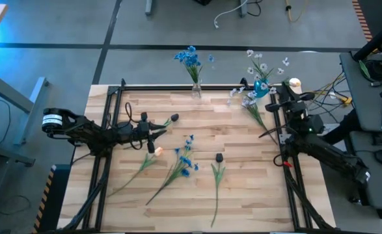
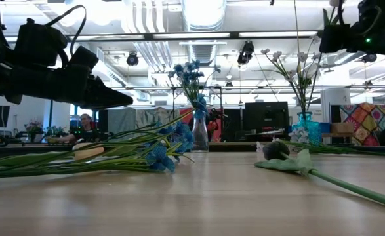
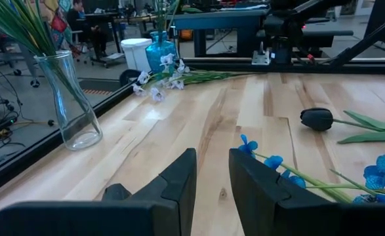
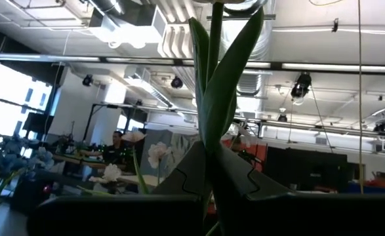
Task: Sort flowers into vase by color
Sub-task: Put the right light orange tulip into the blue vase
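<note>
Gripping a green stem (image 4: 213, 98) high beside the blue vase (image 1: 261, 89), the right gripper (image 4: 208, 177) risks knocking its white blooms over, while the left gripper (image 3: 212, 172) hovers slightly parted and empty near loose blue flowers (image 1: 185, 160).

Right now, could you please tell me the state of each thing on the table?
Clear vase: upright, holding blue flowers.
Blue vase: upright, holding white flowers.
White sprig: lying beside the blue vase.
Blue sprig: lying flat.
Dark-headed flower: lying flat.
Left claw: slightly open, empty.
Right claw: shut on a green stem.
</note>
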